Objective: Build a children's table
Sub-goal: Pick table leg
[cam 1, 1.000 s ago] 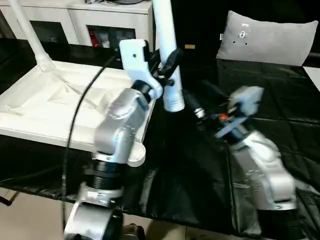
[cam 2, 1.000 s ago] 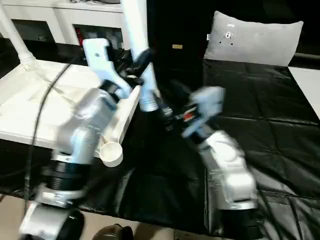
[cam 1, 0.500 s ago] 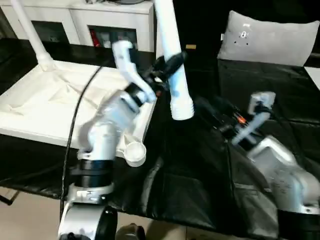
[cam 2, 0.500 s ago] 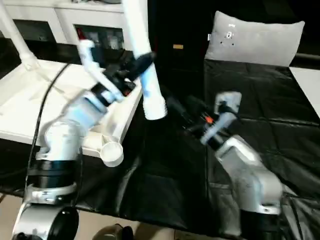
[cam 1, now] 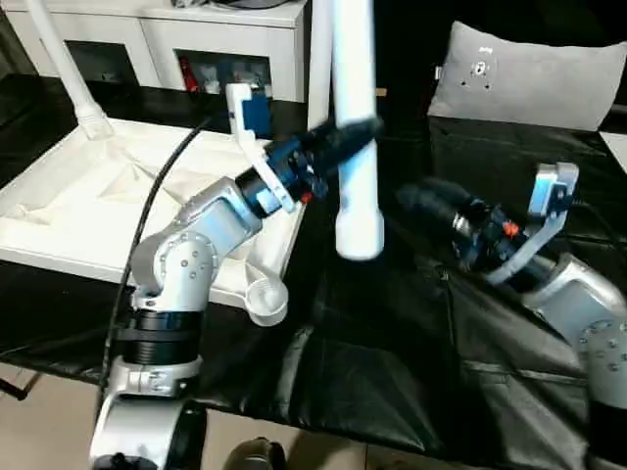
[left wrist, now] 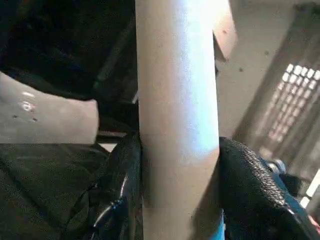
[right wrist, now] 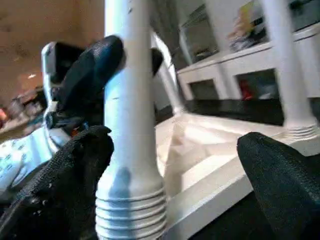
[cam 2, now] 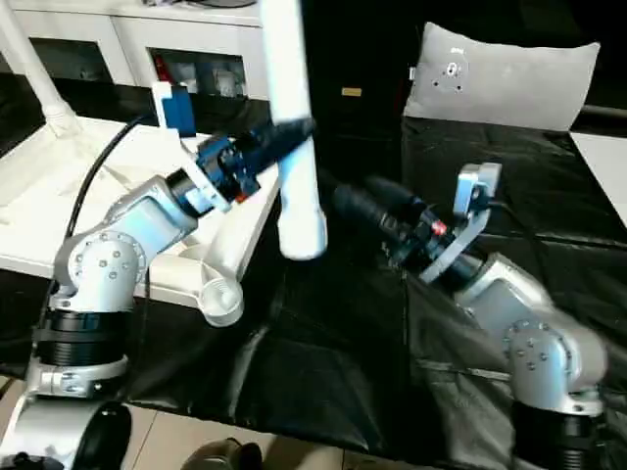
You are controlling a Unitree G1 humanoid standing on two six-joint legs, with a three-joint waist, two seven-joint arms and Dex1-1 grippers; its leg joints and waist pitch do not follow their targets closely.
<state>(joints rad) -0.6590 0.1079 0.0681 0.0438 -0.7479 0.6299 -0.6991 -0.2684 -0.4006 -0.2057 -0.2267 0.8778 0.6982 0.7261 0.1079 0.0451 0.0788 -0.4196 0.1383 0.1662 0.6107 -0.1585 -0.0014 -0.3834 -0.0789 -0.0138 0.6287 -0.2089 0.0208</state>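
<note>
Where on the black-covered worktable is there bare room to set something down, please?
The black-covered worktable is bare in front, below the white tube leg, and beside the grey pillow. It is crowded where the upturned white plastic tabletop lies and around both grippers.

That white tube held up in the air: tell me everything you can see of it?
The tube is a smooth, white, plastic-looking table leg, held roughly upright above the black-covered worktable. Its lower end widens into a ribbed, threaded collar and hangs free, touching nothing. The left tool clamps it mid-length, one black finger on each side. Its top runs out of view. The right tool is open beside it, not touching.
</note>
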